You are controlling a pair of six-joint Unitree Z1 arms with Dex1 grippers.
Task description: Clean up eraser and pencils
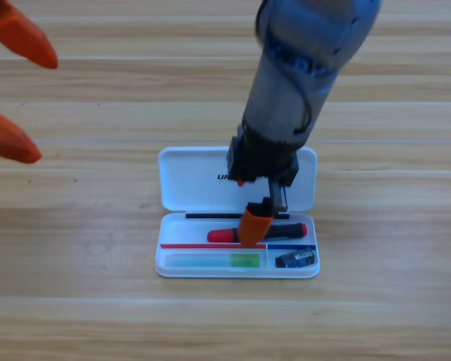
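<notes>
Inside the open white case (182, 180) on the desk (75, 316) lie one eraser (295, 259), one green pencil (214, 261) and one red-black marker (224, 235), the right gripper (254, 226) over it, grip unclear, while beyond, the left gripper (15, 94) waits spread and unladen.

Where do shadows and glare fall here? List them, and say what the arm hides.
High view: the light is soft and even, with no hard glare on the wooden table. Only a thin shadow runs along the white case's near edge. The right gripper covers the middle of the red-and-black pencil. The green pencil and the eraser show fully. The left gripper waits open, cut off at the left edge.
</notes>
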